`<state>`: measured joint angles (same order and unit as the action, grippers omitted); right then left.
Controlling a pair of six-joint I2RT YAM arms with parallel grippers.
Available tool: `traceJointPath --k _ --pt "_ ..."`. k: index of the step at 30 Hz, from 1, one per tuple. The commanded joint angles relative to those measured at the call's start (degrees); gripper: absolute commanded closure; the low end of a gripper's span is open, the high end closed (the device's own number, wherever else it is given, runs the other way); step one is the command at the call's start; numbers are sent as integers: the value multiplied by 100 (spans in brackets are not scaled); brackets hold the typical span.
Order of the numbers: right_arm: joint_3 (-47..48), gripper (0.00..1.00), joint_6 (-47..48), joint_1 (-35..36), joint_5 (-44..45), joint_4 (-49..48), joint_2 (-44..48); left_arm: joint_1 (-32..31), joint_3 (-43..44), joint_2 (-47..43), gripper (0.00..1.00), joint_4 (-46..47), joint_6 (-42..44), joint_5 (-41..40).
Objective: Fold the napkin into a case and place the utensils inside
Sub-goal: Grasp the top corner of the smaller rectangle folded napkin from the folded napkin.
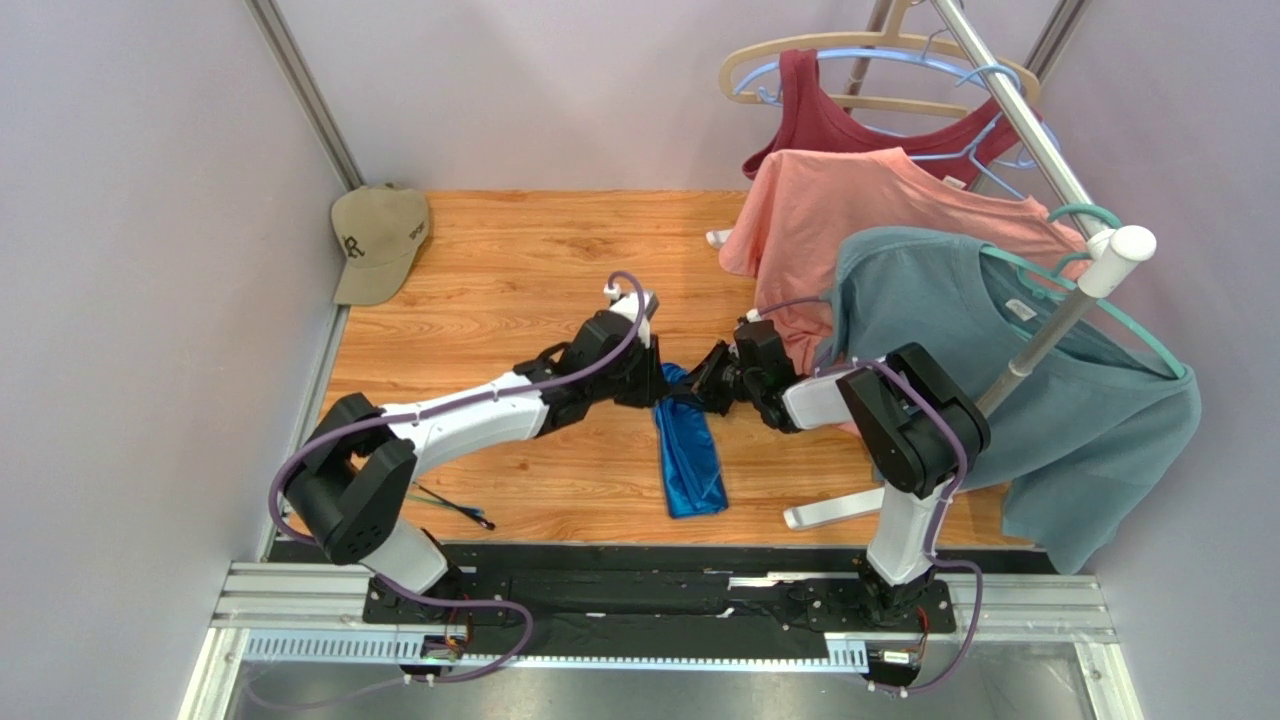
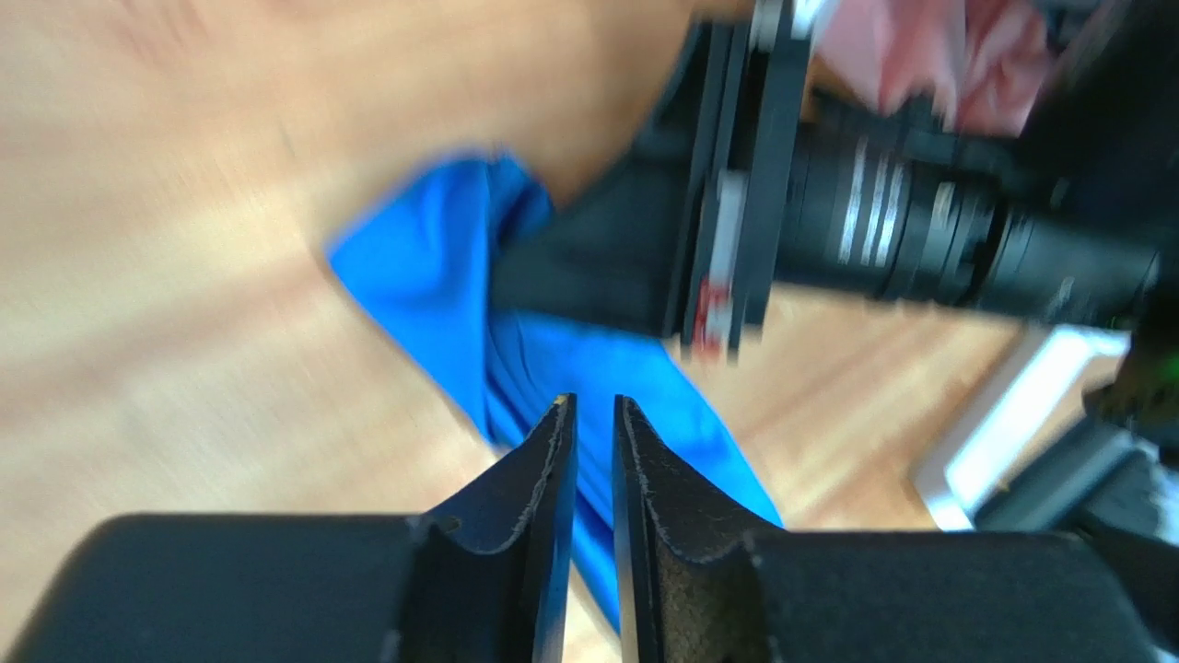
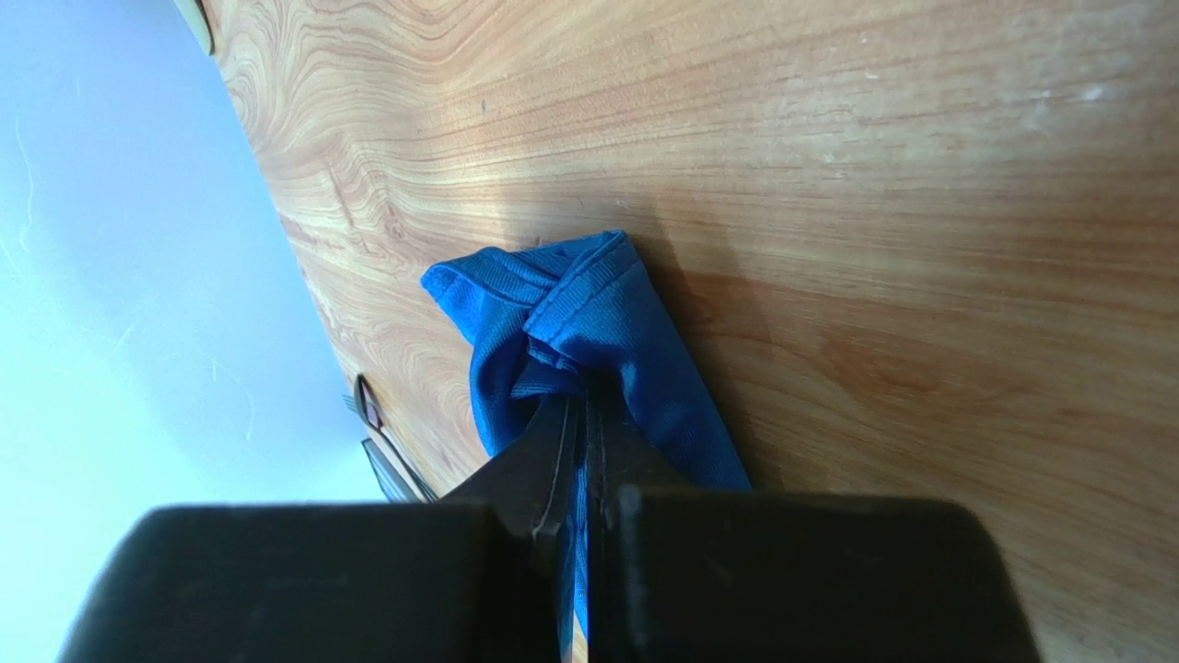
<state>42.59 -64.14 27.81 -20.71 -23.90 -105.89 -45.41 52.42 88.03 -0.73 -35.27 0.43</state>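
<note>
Napkin point(image 1: 691, 462), royal blue and faintly shiny, bunched into a narrow strip at mid-table, far end gathered between the two arms. Left arm reaching forward and rightward from its base, elbow low, left gripper point(image 1: 646, 381) at the cloth's far end. Right arm folded back on itself, elbow high, forearm angled left, right gripper point(image 1: 709, 387) facing the left one almost tip to tip. Right jaws closed on a puckered fold of the napkin; left jaws slightly parted, nothing seen between them, blue cloth just beyond the tips.

Wooden table point(image 1: 511, 285) enclosed by pale grey panels. Tan cap point(image 1: 379, 237) in the far left corner. Utensils point(image 1: 455, 509), thin and dark, near the left arm's base, well apart from the napkin. Clothes rack point(image 1: 1082, 302) at right, hung with a teal-grey T-shirt point(image 1: 1097, 420), a salmon shirt point(image 1: 864, 210) and a maroon tank top point(image 1: 834, 128).

Seen only from the right wrist: the pinched pleats at the fingertips. Seen only from the left wrist, though blurred: the narrow gap between its fingers point(image 2: 540, 470).
</note>
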Motion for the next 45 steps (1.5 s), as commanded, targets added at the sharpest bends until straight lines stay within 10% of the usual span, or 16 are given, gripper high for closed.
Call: traceJointPath --k 1,24,35,45 --pt "-5 100 463 -39 181 403 -29 120 671 660 78 -558 1346 -201" --pt "21 100 490 -57 85 351 7 120 1445 1523 62 -673 1584 230" --pt "83 100 674 -48 85 456 121 120 1736 1832 100 -999 1628 -34" --pt "74 100 1395 49 -38 597 516 120 1218 1191 100 -543 1277 1"
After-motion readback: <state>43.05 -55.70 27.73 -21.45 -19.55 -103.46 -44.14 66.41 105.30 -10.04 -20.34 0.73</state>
